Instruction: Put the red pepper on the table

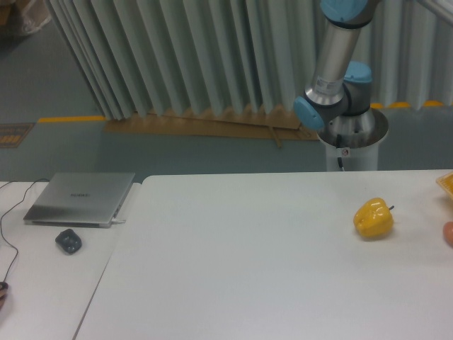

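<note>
claw is out of frame; only the arm [338, 64] shows, a silver tube with blue joint caps rising from its round base [352, 138] behind the far edge of the large white desk [248, 262] and leaving the picture at the top right. whether the claw is spread or closed, or carrying anything, cannot be told.

red pepper: no whole red pepper is visible. a small reddish-orange sliver [449, 232] sits at the extreme right edge, cut off by the frame; it may be the pepper, but too little shows to confirm. it appears to rest on the large white desk.

yellow bell pepper [373, 219] lies on the large white desk toward the right side, stem pointing right, well apart from the reddish sliver. an orange-yellow item [446, 185] is also clipped by the right edge, behind the sliver.

smaller white desk [42, 283] adjoins on the left, carrying a closed silver laptop [80, 199], a dark mouse [69, 241] just in front of it, and a thin black cable [7, 234] along the left edge.

grey pleated curtain [177, 57] hangs behind.
</note>
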{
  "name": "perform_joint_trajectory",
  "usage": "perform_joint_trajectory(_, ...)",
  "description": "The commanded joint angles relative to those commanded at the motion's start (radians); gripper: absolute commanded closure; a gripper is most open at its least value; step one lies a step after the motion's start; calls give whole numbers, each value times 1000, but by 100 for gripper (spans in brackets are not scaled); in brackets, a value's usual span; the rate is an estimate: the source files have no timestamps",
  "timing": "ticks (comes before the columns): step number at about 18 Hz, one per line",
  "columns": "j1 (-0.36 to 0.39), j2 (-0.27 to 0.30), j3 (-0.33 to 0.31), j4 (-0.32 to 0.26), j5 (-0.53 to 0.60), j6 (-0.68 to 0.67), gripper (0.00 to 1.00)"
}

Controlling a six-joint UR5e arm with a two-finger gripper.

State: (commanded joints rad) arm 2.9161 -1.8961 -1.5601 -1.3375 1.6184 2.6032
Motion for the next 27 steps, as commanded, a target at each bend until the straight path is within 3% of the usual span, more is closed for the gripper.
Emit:
perform_joint_trajectory(4, -2, 26, 18, -61, -40, -21, 56)
perform_joint_trajectory(10, -15, 43, 25, -106, -87, -95, 56)
perform_joint_trajectory(24, -184, 72, 48, -112, -126, -434, 57)
perform_joint_trajectory(27, -210, 71, 48, -108, -179, -506, 57)
